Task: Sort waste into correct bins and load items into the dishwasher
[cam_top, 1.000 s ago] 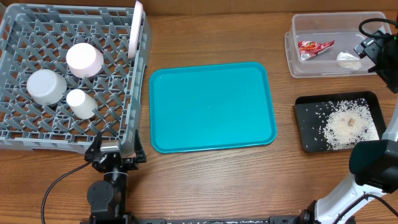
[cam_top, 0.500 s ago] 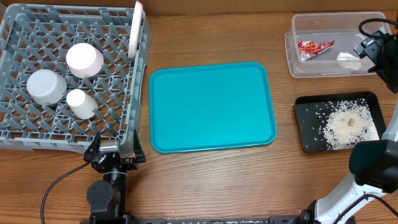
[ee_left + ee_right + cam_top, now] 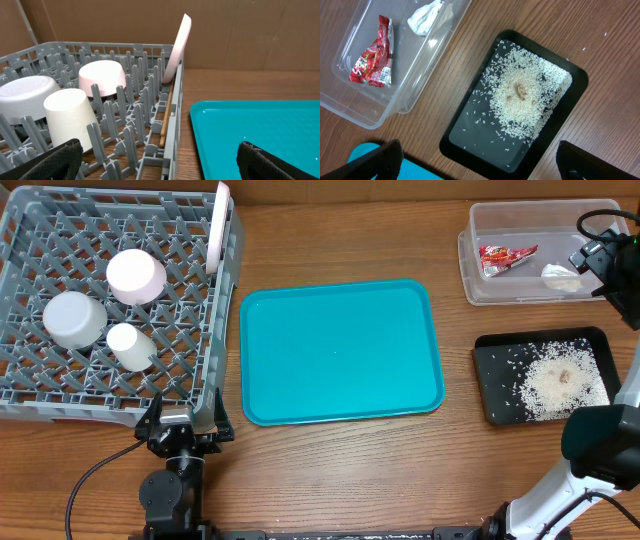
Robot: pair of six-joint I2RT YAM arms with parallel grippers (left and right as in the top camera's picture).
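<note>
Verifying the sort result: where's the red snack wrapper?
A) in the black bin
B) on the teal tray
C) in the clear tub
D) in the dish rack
C: the red wrapper lies inside the clear tub beside the white tissue; the black bin holds rice crumbs.

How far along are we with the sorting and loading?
Looks finished. Red wrapper and tissue lie in the clear tub; rice crumbs in the black bin. Cup, pinkish bowl, white bowl and plate sit in the rack. Left gripper and right gripper: jaws open, nothing held. Nothing visibly left.
</note>
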